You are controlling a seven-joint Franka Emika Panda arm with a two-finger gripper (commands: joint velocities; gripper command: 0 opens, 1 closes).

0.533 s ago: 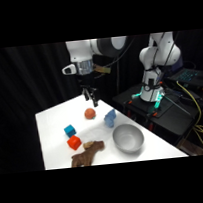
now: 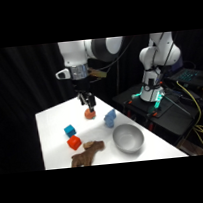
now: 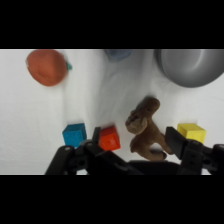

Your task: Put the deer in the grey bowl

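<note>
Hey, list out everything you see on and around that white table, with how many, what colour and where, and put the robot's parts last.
deer: one, dark brown, lying at the table's near edge, left of the bowl.
grey bowl: one, grey, near right part of the table, nothing visible in it.
red cube: one, red, just behind the deer.
blue cube: one, blue, behind the red cube.
yellow cube: one, yellow, seen only in the wrist view, beside the deer.
orange round thing: one, orange-red, far part of the table.
light-blue figure: one, light blue, behind the bowl.
table: one, white.
claw: one, black, high above the deer and red cube.
</note>
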